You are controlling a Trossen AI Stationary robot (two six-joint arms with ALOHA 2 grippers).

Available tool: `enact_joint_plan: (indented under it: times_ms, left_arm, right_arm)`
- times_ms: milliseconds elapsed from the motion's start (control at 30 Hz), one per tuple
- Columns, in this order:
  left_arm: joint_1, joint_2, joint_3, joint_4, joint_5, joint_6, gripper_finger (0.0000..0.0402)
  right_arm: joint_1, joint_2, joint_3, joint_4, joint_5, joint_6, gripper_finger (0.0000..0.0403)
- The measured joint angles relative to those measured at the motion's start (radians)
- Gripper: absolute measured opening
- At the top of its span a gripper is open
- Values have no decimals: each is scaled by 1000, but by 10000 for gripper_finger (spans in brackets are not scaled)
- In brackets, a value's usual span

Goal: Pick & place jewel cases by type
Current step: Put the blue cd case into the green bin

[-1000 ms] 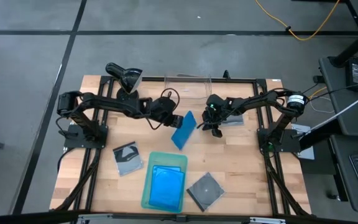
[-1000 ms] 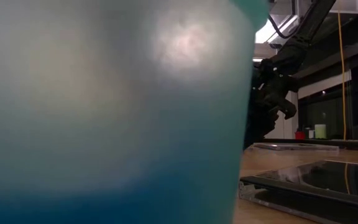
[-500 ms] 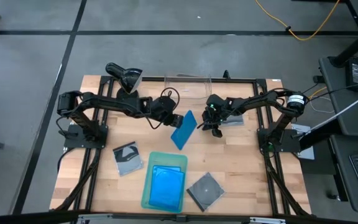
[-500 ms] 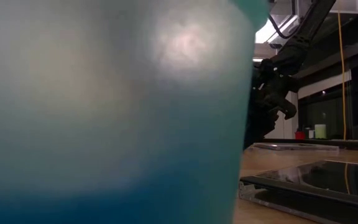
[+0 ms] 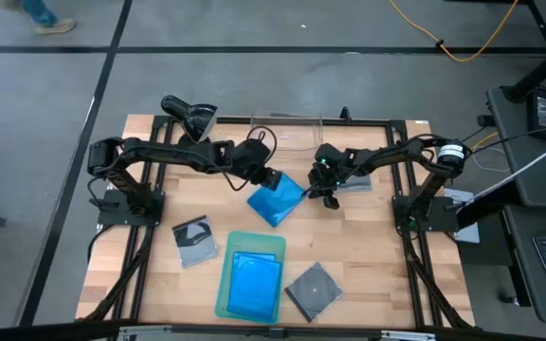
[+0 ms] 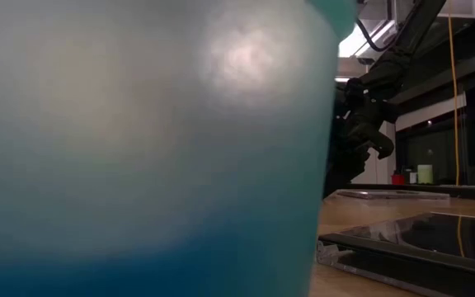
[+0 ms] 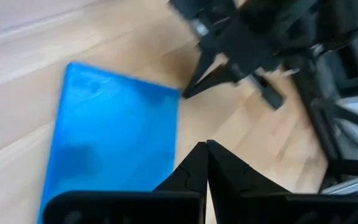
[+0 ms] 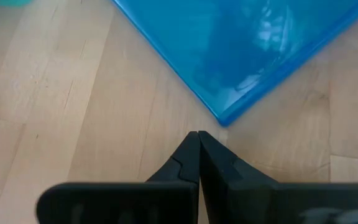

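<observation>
Now 1 blue jewel case (image 5: 276, 201) lies flat on the wooden worktop (image 5: 368, 246) between the 2 hands, turned like a diamond with 1 corner toward each. Left hand (image 5: 269, 179), fingers pressed together and holding nothing, is held well above its upper-left edge. Right hand (image 5: 329, 196), likewise closed and empty, hangs just beside the case's right corner.

Pressed against the low camera, the pale green tray (image 6: 147, 148) is a blur hiding most of the table, while the blue jewel case (image 8: 247, 50) beside it runs past the right wrist view's edge.
</observation>
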Motion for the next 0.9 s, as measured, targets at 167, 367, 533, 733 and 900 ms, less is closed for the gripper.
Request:
enact_joint_plan:
  times_ms: [167,367,533,733,900]
  left_arm:
    - [0,0,0,-127,-3,43,1]
    - [28,29,-1,-310,-45,92,9]
    - [51,77,-1,-275,14,185,52]
    - [96,136,-2,-301,-1,238,124]
    - [133,189,-2,-318,-46,297,106]
  right_arm:
    - [0,0,0,0,-5,0,6]
    - [0,1,0,2,-23,30,6]
    - [30,1,2,-3,-20,78,6]
    - [79,1,2,0,-26,132,6]
    - [105,1,1,8,-30,178,6]
